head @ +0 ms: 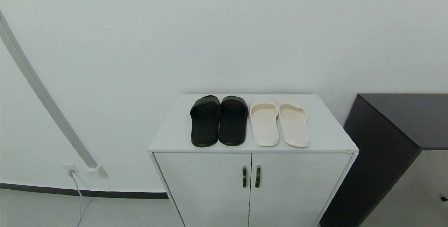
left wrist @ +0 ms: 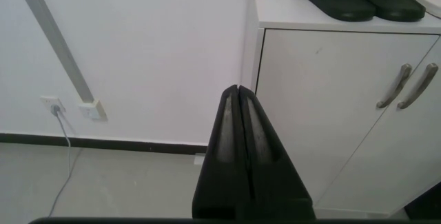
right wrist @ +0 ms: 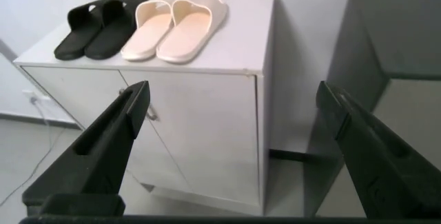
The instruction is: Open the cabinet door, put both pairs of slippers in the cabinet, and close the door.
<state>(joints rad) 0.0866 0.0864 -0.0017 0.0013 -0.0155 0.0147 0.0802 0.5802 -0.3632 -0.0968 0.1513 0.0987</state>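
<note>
A white two-door cabinet (head: 301, 185) stands against the wall with both doors closed and two dark handles (head: 251, 176) at the centre seam. On its top lie a black pair of slippers (head: 218, 120) on the left and a cream pair of slippers (head: 280, 123) on the right, toes toward the wall. My left gripper (left wrist: 239, 89) is shut with nothing in it, off the cabinet's left front corner, with the left door (left wrist: 324, 107) and handles (left wrist: 406, 86) beyond it. My right gripper (right wrist: 231, 96) is open, in front of the cabinet's right side (right wrist: 207, 134), with both pairs of slippers (right wrist: 148, 21) beyond it.
A dark cabinet (head: 388, 150) stands close to the right of the white one. On the left wall a cable duct (head: 42, 94) runs down to sockets (head: 84, 171) with a cord plugged in. Open tiled floor (head: 70, 209) lies to the left.
</note>
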